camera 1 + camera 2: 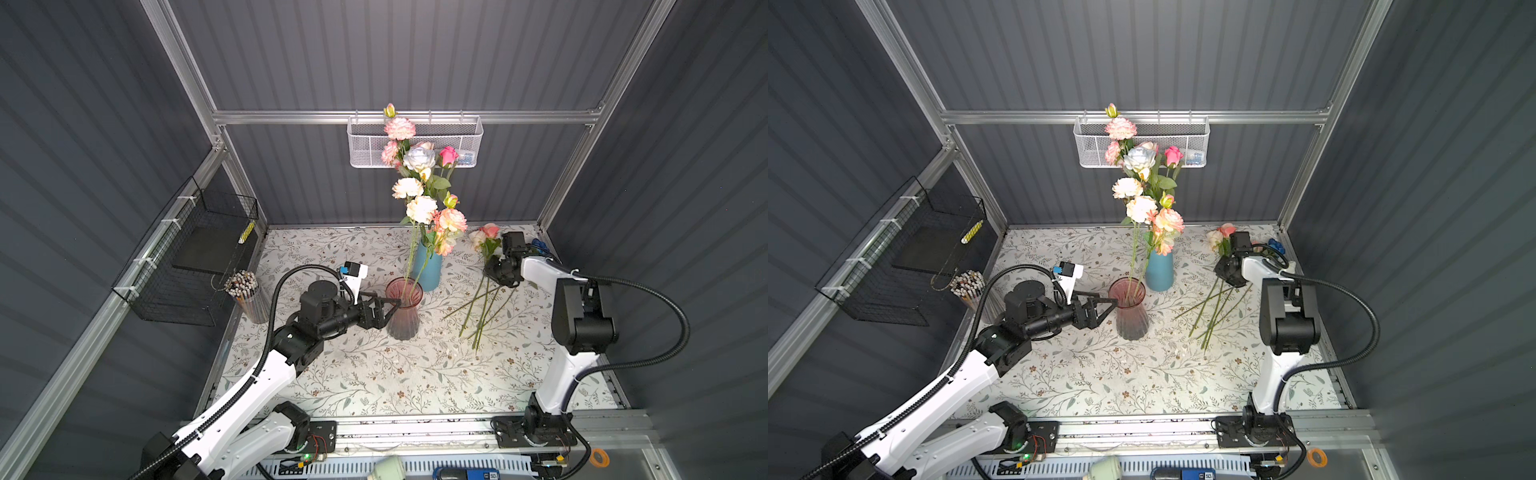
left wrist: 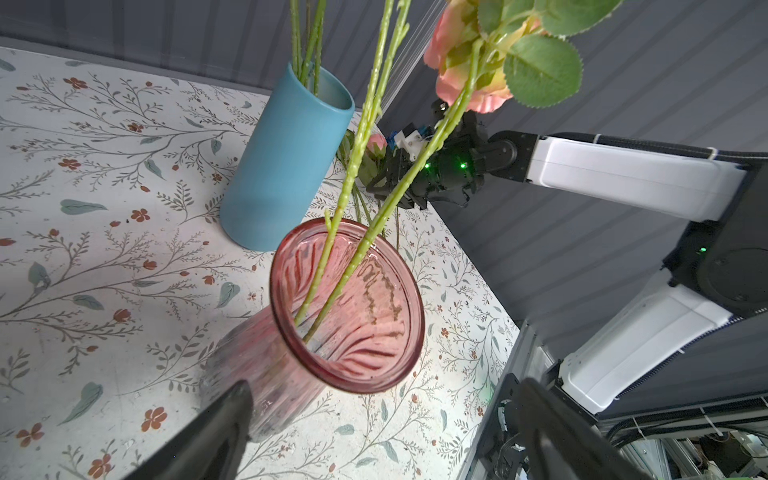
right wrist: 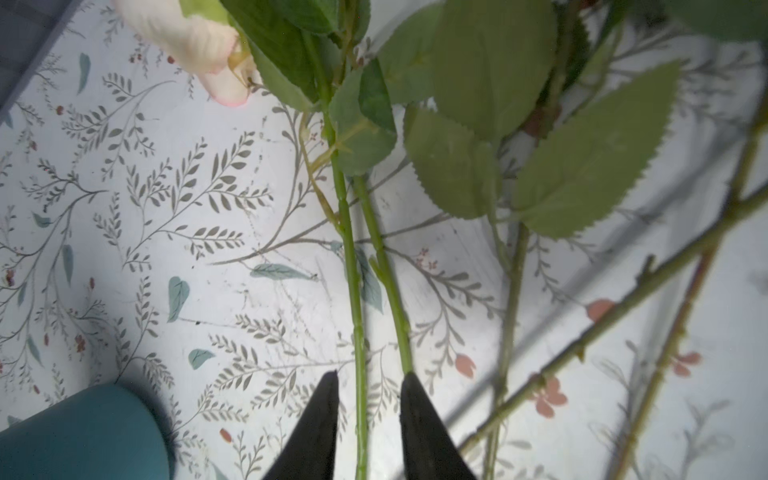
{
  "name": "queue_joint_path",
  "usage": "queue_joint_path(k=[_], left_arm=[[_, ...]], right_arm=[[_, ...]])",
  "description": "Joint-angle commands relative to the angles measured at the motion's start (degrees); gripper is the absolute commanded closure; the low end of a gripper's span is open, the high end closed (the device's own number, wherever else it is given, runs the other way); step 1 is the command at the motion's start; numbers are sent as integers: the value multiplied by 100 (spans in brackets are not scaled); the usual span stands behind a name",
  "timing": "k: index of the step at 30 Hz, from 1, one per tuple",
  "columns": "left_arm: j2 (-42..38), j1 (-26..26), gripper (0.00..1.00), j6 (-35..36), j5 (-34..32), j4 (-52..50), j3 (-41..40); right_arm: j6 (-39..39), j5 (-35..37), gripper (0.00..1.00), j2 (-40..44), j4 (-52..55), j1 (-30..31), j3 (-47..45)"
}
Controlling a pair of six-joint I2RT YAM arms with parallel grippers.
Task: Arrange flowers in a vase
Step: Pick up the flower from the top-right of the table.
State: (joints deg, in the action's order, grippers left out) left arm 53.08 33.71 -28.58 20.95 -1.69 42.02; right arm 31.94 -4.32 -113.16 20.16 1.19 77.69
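floral tabletop (image 1: pixel 374 374), one pink vase (image 1: pixel 404 309) with two stems (image 2: pixel 360 129), one blue vase (image 1: pixel 430 270)

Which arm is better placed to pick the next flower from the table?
Right. The right hand is down at the loose flowers, with one stem between its fingers. The left hand is open beside the pink vase.

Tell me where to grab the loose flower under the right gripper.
Probably the bare stem below the leaves, coming straight down from above: it lies flat on the table, thin and leafless there, and the right gripper straddles it.
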Motion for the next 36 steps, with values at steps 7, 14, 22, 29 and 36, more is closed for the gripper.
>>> queue_joint_path(k=[7, 14, 22, 29, 36], left_arm=[[124, 4, 1, 142, -110, 31, -20], [209, -1, 0, 232, -130, -6, 61], [246, 4, 1, 323, -163, -33, 118], [316, -1, 1, 285, -170, -9, 135], [363, 4, 1, 277, -163, 113, 87]], right_arm=[[-129, -218, 77, -822, 734, 4, 989], [-187, -170, 77, -961, 944, 0, 1223], [-364, -160, 77, -1220, 1409, 0, 1680], [-476, -193, 65, -1210, 1826, 17, 1714], [-575, -112, 83, -1221, 1908, 22, 1728]])
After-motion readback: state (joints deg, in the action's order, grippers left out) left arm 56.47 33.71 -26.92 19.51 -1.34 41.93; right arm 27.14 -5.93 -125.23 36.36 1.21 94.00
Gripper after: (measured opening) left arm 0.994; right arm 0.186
